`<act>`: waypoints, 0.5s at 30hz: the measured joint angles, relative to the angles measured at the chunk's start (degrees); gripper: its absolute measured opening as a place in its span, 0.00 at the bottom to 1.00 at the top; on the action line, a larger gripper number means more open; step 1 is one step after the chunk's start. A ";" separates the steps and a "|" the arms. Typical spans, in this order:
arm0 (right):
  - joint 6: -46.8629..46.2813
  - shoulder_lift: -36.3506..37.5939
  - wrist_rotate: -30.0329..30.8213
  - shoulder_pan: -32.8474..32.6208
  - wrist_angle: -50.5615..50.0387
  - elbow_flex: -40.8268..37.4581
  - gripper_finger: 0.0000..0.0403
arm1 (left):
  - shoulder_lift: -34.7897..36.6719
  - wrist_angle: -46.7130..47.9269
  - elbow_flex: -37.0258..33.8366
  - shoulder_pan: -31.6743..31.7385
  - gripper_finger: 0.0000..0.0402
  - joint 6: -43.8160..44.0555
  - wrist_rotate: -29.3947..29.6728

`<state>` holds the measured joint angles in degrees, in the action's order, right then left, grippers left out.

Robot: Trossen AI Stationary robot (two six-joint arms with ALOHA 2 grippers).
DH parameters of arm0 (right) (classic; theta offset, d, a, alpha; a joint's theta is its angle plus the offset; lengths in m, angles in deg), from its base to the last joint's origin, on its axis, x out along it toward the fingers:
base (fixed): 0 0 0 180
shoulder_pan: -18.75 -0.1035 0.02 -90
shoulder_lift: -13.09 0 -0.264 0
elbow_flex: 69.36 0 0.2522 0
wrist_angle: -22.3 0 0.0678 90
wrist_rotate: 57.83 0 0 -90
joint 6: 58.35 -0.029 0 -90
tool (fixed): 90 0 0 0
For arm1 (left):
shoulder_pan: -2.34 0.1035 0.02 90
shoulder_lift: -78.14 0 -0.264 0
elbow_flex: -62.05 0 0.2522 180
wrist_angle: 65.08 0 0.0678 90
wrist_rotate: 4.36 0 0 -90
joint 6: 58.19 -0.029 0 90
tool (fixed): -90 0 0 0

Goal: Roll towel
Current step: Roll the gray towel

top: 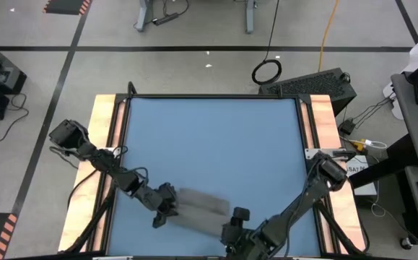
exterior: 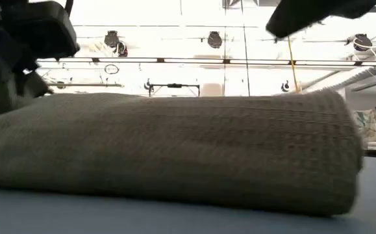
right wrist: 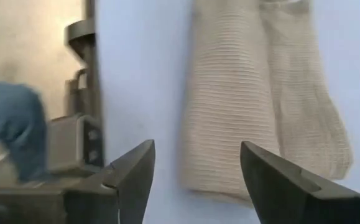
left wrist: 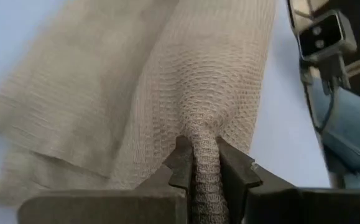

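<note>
The towel (exterior: 175, 153) lies as a thick folded band near the blue bench's (top: 209, 144) front edge, partly rolled. The left hand (left wrist: 206, 168) pinches a bunched fold at one end; the right hand (right wrist: 195, 168) hangs spread just short of the other end. More rolling looks left.

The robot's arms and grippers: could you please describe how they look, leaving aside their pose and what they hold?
Both arms are dark, jointed and slender, with boxy segments at the joints. The left gripper has two dark, flat, wedge-shaped fingers. The right gripper has the same dark angular fingers tapering to points. A small dark camera block with two lenses sits at the bench's front edge. No markings show.
</note>
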<state>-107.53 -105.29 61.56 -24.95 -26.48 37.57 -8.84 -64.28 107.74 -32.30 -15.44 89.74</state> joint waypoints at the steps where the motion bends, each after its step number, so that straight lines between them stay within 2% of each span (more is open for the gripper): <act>1: -0.64 -0.90 2.10 -0.52 0.27 0.00 0.57 | -0.27 0.10 0.02 0.17 0.11 0.77 -1.08; 4: -2.57 -3.06 5.15 -1.14 0.21 0.00 0.59 | -0.32 0.30 0.00 0.00 0.11 3.19 -2.10; 15: -3.70 -6.06 4.43 3.14 -0.14 -0.02 0.72 | -0.28 3.22 0.02 -0.53 0.12 5.96 -2.35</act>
<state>-111.23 -111.35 65.99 -21.80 -26.62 37.54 -9.12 -61.06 107.76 -32.84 -9.48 87.40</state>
